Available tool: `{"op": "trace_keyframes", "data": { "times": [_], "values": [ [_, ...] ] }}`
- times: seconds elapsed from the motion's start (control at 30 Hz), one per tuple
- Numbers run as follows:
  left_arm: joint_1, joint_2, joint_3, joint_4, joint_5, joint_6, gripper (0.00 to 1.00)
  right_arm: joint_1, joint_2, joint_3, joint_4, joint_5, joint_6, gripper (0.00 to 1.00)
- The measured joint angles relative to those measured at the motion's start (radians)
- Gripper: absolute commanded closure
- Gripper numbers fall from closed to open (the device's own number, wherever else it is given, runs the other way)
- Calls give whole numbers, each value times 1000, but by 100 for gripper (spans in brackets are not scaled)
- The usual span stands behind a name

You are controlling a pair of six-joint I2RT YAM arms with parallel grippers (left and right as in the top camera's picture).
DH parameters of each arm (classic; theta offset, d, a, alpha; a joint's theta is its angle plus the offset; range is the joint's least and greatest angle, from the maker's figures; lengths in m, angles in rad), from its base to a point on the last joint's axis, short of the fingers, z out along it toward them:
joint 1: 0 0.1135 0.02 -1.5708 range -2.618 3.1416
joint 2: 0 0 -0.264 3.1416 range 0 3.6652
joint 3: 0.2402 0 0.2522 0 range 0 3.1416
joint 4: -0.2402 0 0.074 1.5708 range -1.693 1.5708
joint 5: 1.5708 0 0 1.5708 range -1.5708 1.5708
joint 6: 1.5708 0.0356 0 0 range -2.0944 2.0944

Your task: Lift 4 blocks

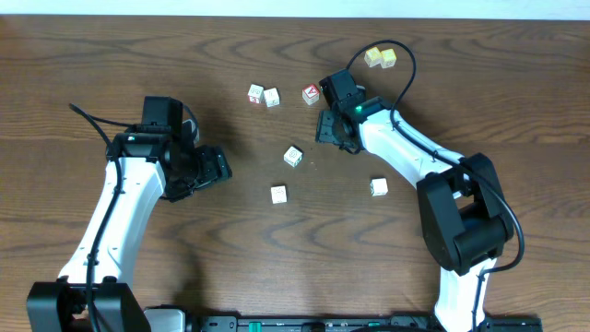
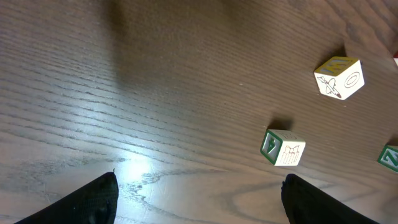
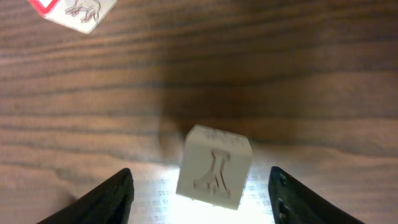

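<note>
Right wrist view, closest in: two dark fingertips (image 3: 112, 199) of the right gripper (image 3: 202, 186) fill the lower corners. Its jaws stand moderately apart. A pale block (image 3: 214, 165) sits on the wood surface (image 3: 311, 74) between them with a gap on each side, so it is not gripped. Its near face carries a raised, letter-like mark. A red-edged cube (image 3: 71, 12) is cut off at the upper left corner. The overhead view does not show the pale block, because the right gripper (image 1: 334, 129) covers that spot, just below and right of the red-edged cube (image 1: 311, 94). Left wrist view: the left gripper (image 2: 200, 186) has its jaws wide, with only bare wood between them. Ahead to the right is a green-framed cube (image 2: 283, 148), and beyond it a cube with line drawings (image 2: 339, 78). A sliver of a third shows at the right edge. I cannot match these to overhead positions with certainty. Overhead only: the left gripper (image 1: 217, 168) is left of centre, near but apart from everything. Three light blocks lie loose mid-surface, one central (image 1: 293, 156), one below it (image 1: 278, 194) and one off to the right (image 1: 379, 187). A pair of cubes (image 1: 264, 95) sits side by side at the top. Two yellowish cubes (image 1: 381, 58) lie at upper right beside a black cable (image 1: 410, 69).
</note>
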Motion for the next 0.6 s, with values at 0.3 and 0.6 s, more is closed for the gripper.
{"op": "trace_keyframes", "data": {
  "times": [0.3,0.6],
  "values": [
    [0,0,0,0,0,0,16,0,59,2,55,27,13,65],
    [0,0,0,0,0,0,16,0,59,21,-48,35,-18,67]
  ]
}}
